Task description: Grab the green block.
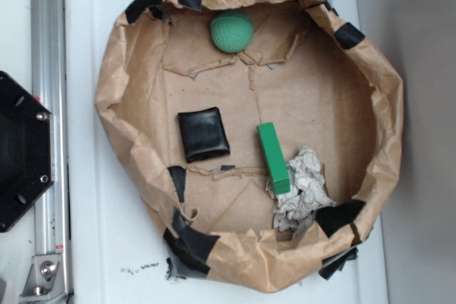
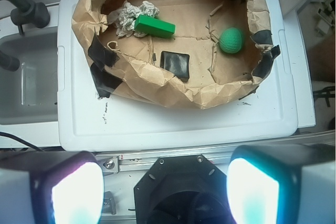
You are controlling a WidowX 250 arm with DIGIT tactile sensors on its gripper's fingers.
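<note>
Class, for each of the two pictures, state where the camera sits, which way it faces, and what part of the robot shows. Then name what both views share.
Exterior: overhead, looking straight down into the brown paper basin; only the robot's black base shows.
Wrist: on the arm, looking forward and down at the basin from outside; both pads of the gripper show, jaws wide apart.
Shared: bright green rectangular block, dimpled green ball, black pouch, crumpled paper.

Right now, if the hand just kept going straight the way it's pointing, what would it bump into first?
Probably the crumpled near wall of the paper basket, or the white surface before it. Depth is unclear. The green block lies farther in.
</note>
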